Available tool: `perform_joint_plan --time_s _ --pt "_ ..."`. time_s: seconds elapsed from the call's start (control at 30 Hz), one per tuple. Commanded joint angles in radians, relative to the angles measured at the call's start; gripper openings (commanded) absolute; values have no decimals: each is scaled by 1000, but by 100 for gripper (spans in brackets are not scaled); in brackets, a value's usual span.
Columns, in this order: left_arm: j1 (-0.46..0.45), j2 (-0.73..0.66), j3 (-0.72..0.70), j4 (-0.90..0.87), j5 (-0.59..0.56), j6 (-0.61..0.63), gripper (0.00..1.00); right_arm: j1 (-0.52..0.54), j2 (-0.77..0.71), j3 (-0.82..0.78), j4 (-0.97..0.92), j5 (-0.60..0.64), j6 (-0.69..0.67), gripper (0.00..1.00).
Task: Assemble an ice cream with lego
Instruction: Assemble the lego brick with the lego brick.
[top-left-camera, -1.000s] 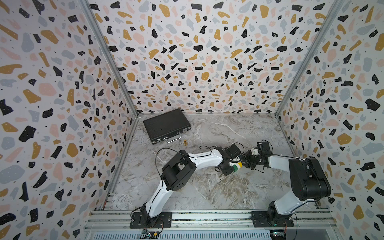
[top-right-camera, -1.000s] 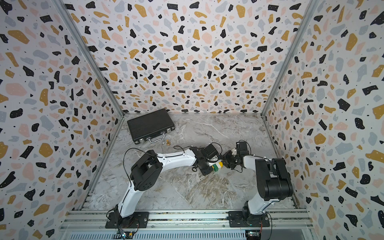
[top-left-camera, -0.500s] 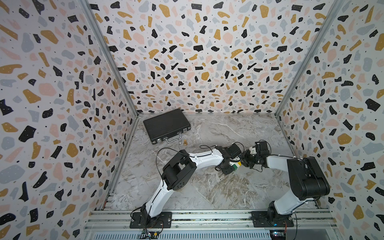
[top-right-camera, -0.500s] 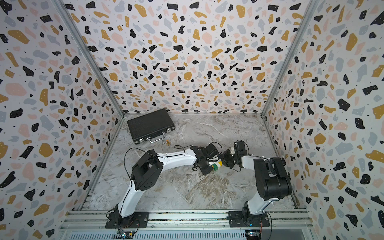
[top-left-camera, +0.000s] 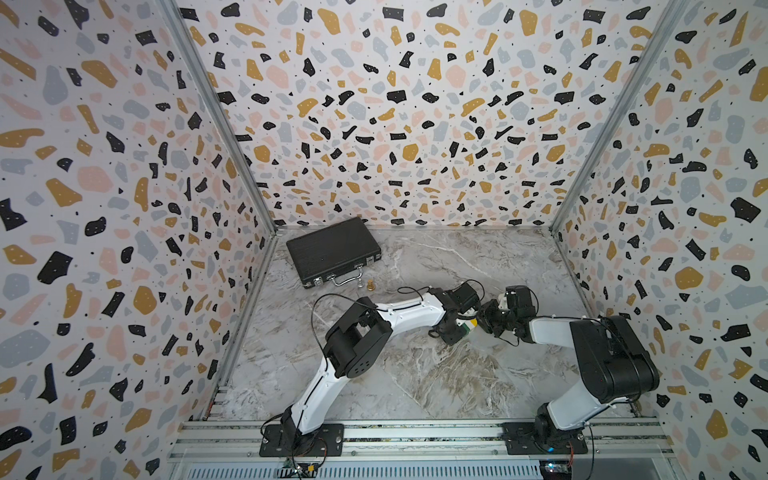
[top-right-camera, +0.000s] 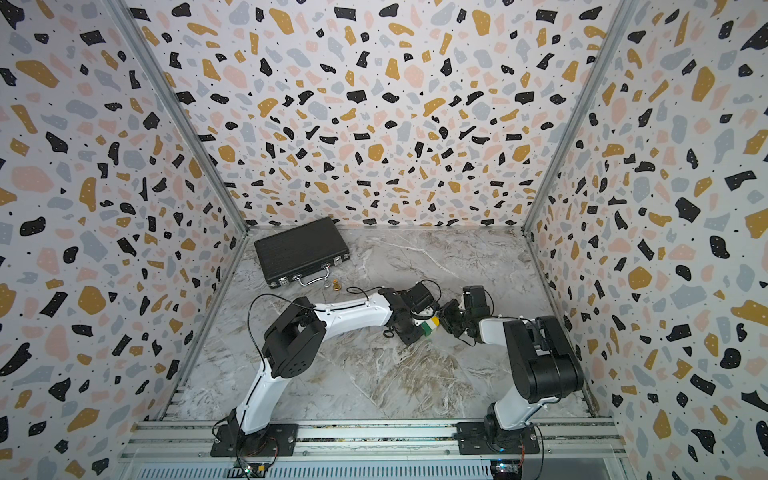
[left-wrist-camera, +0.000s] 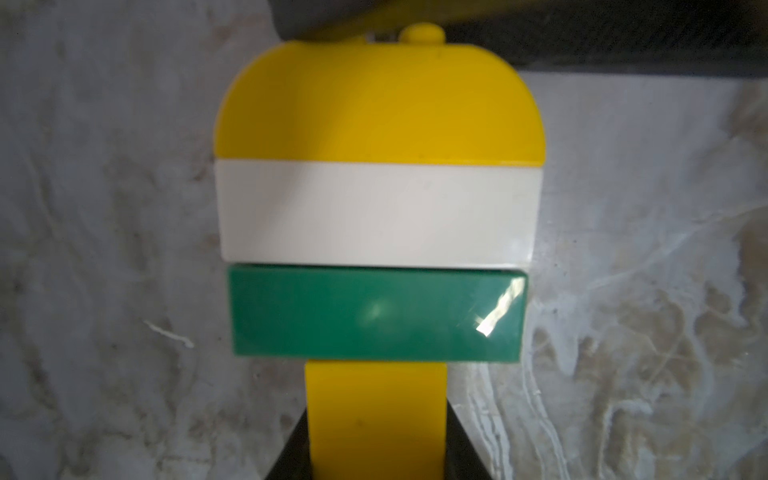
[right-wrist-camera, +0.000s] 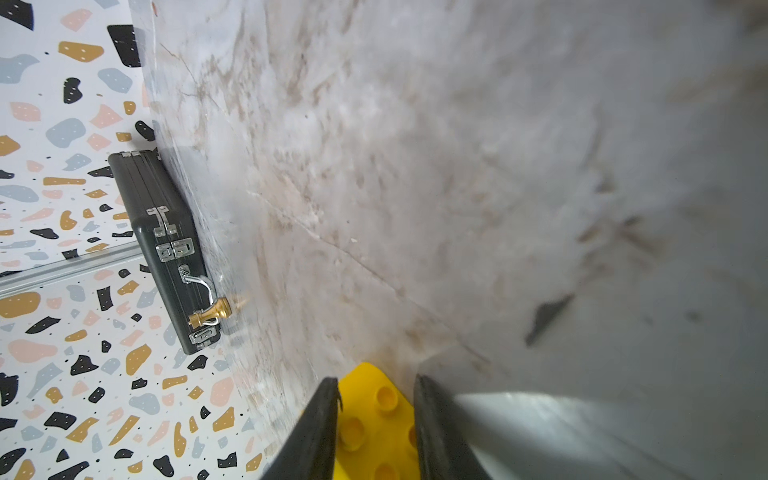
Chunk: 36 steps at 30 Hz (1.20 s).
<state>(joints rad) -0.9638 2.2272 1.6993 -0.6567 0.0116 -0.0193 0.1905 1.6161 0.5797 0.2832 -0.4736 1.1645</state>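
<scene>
1. In both top views we are seeing the ice cream only as a tiny spot of yellow, white and green. The two grippers are crowding around it and hiding the rest.
2. In the left wrist view the ice cream is filling the picture: a round yellow end, then white, then green, then a thin yellow part. That thin part is running off the picture's edge, so we cannot tell what comes after it.
3. In the right wrist view only a bumpy yellow bit of it is showing, and the near table is looking blurry.
4. The left gripper is pinching the thin yellow part. Its jaws are standing only a little apart, with a black finger pressing on each side.
5. The right gripper is standing against the bumpy yellow end, with its fingers part open.
6. The left arm is bending up at the elbow and reaching low toward the right. The right arm is bending and reaching low toward the left. They are meeting nose to nose over the middle of the marble table, with the ice cream lying sideways between them. We cannot tell if it is touching the table.
7. The black case is lying in the far left corner. The gold figurine is standing just beside its handle, well apart from the ice cream.
</scene>
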Motion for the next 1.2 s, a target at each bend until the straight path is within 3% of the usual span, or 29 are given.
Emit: perform_joint_plan --time_s 0.0,0.13,0.53,0.8,1.03,1.17 --pt "13 143 -22 131 -60 5 15 105 53 -82 -205 -177 27 35" --pt "17 123 -67 192 -66 21 20 110 43 -88 -199 -181 31 35" --pt "31 46 -177 252 -70 75 49 110 54 -21 -290 -154 -47 40" --pt "52 -8 -251 281 -73 96 59 103 54 54 -402 -121 -118 43" --pt "55 -129 -364 319 -85 104 82 75 62 104 -440 -109 -163 45" --pt "55 -196 -428 331 -77 92 89 73 70 125 -439 -105 -170 46"
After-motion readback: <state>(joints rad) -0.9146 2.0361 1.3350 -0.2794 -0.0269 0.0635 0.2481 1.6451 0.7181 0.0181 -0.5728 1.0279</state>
